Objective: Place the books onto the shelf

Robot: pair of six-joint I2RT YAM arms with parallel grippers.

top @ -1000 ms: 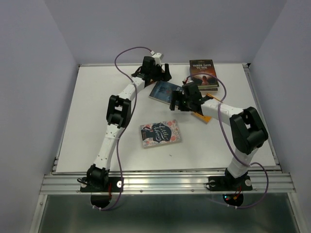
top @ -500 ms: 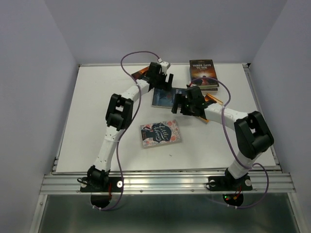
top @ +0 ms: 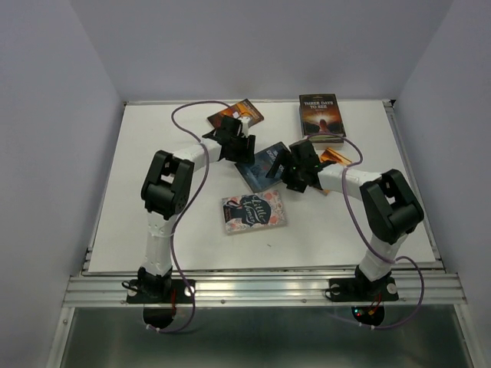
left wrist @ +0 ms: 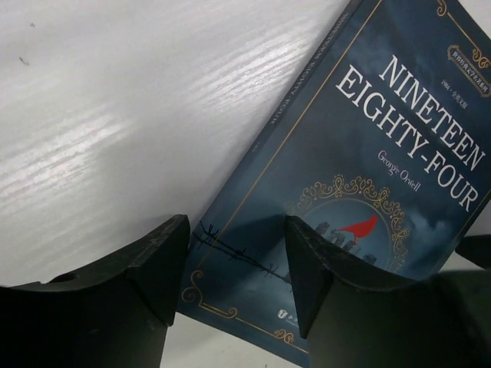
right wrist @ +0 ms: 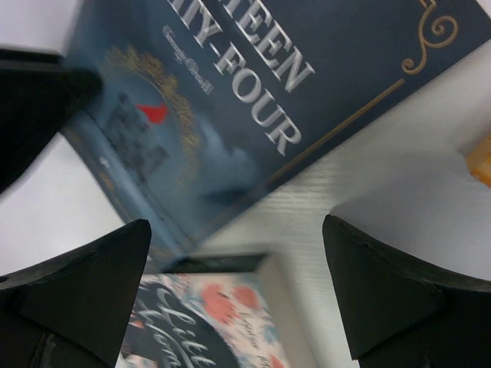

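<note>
A dark blue book, "Nineteen Eighty-Four" (top: pixel 261 170) (left wrist: pixel 368 153) (right wrist: pixel 253 92), lies flat and askew mid-table. My left gripper (top: pixel 242 150) (left wrist: pixel 236 230) hangs over its lower corner, jaws partly apart, the cover showing in the gap and nothing pinched. My right gripper (top: pixel 287 170) (right wrist: pixel 236 226) stands wide open over the blue book's right edge, near the navy book with pink flowers (top: pixel 253 211) (right wrist: pixel 222 322). Other books: a dark orange one (top: pixel 238 113) at the back, a sunset-brown stack (top: pixel 321 113) at the back right, an orange one (top: pixel 337 157) (right wrist: pixel 482 161) partly under my right arm. The shelf is out of view.
The white table (top: pixel 153 192) is walled in by pale lilac panels on three sides. A metal rail (top: pixel 261 287) runs along its near edge, where both arm bases are bolted. Purple cables loop above each arm.
My left gripper drew back toward the left and its jaws narrowed. The blue book turned and slid toward the near side. The dark orange book at the back is now mostly uncovered. The right gripper hardly moved.
</note>
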